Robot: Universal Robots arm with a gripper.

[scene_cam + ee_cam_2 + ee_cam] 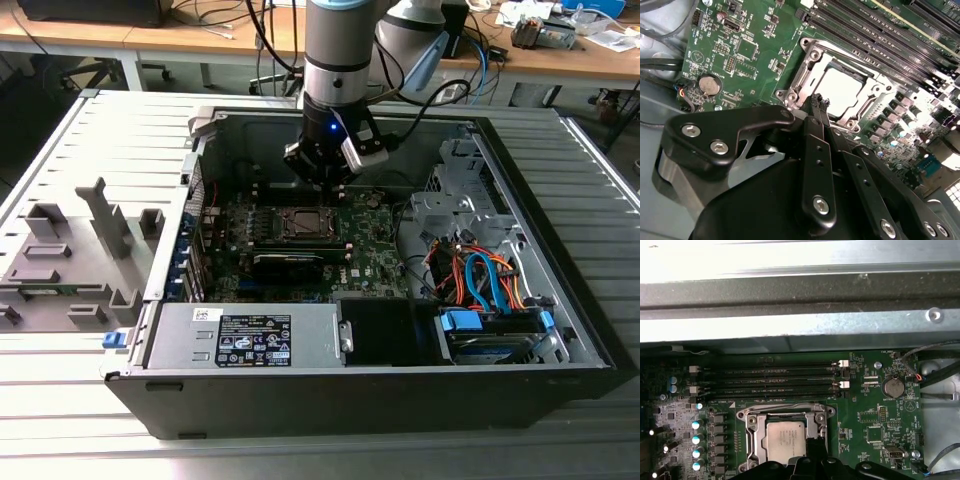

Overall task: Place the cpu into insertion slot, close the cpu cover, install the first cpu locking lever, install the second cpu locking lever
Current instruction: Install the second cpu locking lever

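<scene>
Chip [785, 439] seated in socket, cover [751, 426] shut at frame center; 2 levers likely left; jaws closed, gripping nothing, beside socket edge.

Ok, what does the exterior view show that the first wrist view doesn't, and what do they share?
The exterior view takes in the whole open black computer case, the grey power supply box with a label, the orange and blue cable bundle and the grey ribbed table. The first wrist view adds detail: the round silver coin battery and the long black memory slots. Both share the green motherboard, the flat square silver-grey cpu in its socket, and the black gripper by it.
</scene>
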